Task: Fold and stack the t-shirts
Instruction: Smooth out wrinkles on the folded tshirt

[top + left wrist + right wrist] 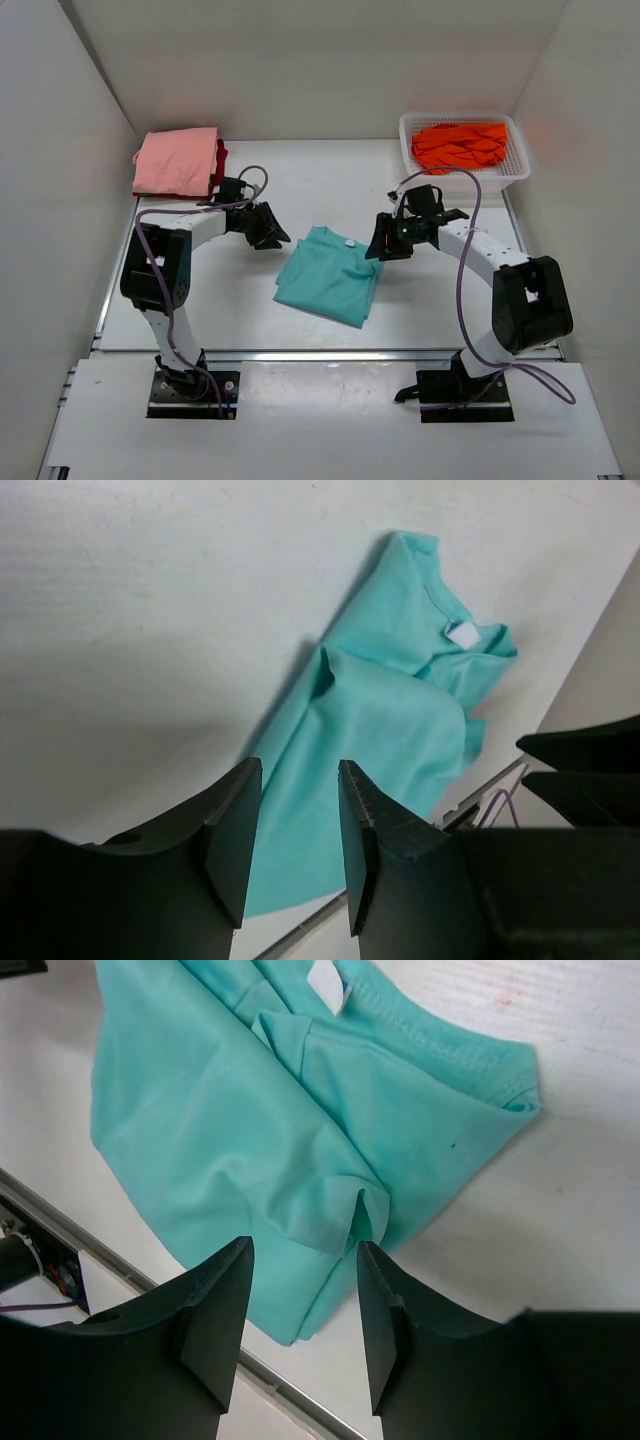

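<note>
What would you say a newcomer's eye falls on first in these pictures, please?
Probably the teal t-shirt, loosely folded at the middle of the table, with the left pincer and right pincer open on either side. Then the bright orange t-shirt in the white basket at far right, and the salmon pink t-shirt at far left.

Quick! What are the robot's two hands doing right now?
Left hand: open, holding nothing.
Right hand: open, holding nothing, above the teal t-shirt.
</note>
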Tool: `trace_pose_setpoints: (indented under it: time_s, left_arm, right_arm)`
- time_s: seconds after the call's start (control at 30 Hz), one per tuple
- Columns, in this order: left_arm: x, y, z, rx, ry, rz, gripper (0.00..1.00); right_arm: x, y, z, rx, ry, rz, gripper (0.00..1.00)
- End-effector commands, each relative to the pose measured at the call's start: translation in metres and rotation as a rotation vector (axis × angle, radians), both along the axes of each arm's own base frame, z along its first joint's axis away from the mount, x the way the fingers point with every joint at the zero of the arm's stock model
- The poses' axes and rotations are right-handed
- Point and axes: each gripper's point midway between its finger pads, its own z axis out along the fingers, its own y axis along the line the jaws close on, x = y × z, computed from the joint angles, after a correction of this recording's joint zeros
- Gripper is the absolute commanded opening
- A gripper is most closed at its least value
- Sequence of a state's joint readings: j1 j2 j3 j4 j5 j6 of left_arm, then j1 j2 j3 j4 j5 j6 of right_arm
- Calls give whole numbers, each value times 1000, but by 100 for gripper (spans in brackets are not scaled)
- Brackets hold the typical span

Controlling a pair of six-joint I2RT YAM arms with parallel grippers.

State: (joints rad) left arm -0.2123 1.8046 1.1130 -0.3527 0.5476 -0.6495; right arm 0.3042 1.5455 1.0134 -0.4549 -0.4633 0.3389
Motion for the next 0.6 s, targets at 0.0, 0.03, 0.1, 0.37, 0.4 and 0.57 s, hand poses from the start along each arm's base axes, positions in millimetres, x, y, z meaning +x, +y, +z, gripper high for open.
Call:
trace_pose_setpoints:
  time_s: [0.0,0.03,0.1,0.37,0.4,0.57]
  left_arm:
    - [25,-15,22,-34,-112,-47,47]
    - [30,-17,21,-33,-118,-53,46]
    - [33,-24,21,-40,-111,-66,46]
    - [40,-31,9,-58,-85,-58,45]
    - [41,-33,10,-52,-85,-65,45]
    - [42,-37,0,-40,-54,-79,42]
  right_arm:
    - [4,4,-2,26,-29,29,43]
    - [4,2,-4,30,-23,20,43]
    - [3,2,-11,28,-6,14,43]
    - [11,-3,-30,22,26,-11,43]
    - [14,-2,-31,18,25,-14,43]
    - [17,-1,-38,12,41,-4,42]
